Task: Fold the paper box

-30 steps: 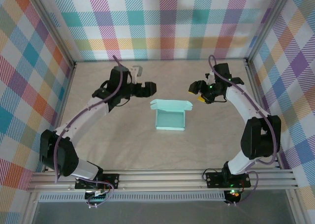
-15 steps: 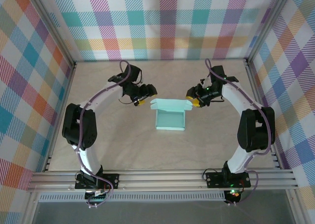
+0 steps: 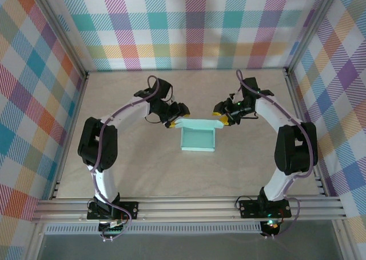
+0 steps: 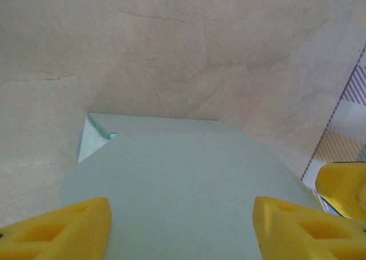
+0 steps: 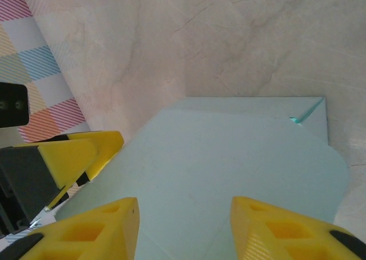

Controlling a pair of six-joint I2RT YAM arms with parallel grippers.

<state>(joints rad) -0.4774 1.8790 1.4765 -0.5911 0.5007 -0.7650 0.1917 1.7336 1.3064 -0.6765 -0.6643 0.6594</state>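
The paper box [image 3: 198, 140] sits mid-frame, its rear flap [image 3: 198, 122] between the left gripper [image 3: 173, 120], partly open, and the right gripper [image 3: 221, 119], narrower (neither pinches yet), so both should press evenly.

Paper box [image 3: 198, 139] sitting at centre of table [image 3: 131, 168]; left gripper [image 3: 175, 117] hovering at its far-left corner, right gripper [image 3: 221, 115] hovering at far-right corner.
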